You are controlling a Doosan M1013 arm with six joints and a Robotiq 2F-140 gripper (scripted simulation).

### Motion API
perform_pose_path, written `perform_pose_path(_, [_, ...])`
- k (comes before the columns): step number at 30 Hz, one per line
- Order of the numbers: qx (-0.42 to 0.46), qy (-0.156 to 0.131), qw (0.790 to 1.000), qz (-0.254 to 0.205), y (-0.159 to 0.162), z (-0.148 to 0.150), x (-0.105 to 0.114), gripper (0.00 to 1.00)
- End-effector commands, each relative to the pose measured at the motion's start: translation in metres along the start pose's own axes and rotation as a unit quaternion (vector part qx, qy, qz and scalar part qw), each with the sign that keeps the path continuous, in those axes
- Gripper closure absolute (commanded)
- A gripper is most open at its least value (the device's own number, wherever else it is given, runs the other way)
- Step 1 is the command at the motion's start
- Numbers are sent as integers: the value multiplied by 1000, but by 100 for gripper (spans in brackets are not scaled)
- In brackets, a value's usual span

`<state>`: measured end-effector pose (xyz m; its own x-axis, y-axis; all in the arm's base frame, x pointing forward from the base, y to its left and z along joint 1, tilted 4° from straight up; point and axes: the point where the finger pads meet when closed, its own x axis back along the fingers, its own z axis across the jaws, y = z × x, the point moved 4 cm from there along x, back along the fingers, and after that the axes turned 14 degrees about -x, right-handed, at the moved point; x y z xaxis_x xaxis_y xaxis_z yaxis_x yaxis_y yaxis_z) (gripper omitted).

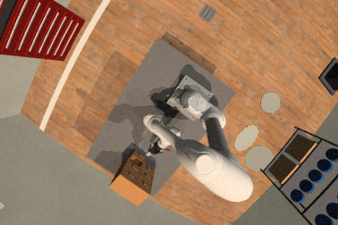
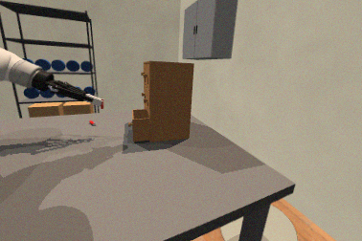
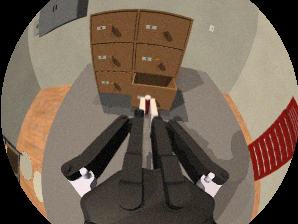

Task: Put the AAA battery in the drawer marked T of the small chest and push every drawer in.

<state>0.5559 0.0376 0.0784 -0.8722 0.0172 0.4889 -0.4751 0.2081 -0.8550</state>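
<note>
The small wooden chest (image 2: 165,101) stands on the grey table, also in the top view (image 1: 136,172) and in the wrist view (image 3: 141,46). It has two columns of three drawers. The bottom right drawer (image 3: 154,84) is pulled out a little and looks empty; it shows as the lowest drawer in the side view (image 2: 140,115). The other drawers are pushed in. I cannot read the drawer marks. My gripper (image 3: 146,104) (image 2: 98,100) is shut on the AAA battery (image 3: 147,103), a thin red stick with a pale end. It hovers above the table, short of the chest's front.
A small red thing (image 2: 92,122) lies on the table below the gripper, left of the chest, also in the top view (image 1: 167,149). A shelf rack (image 2: 48,60) with blue discs stands behind. The chest stands near the table's far corner.
</note>
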Motion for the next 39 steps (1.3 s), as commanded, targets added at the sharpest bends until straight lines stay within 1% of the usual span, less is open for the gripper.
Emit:
perform_pose_path(1, [2,1,1000,18,5,-1,2,97])
perform_pose_path(12, [2,-6,999,44,8,0,3,97])
perform_pose_path(39, [2,-7,999,49,7,0,1,97])
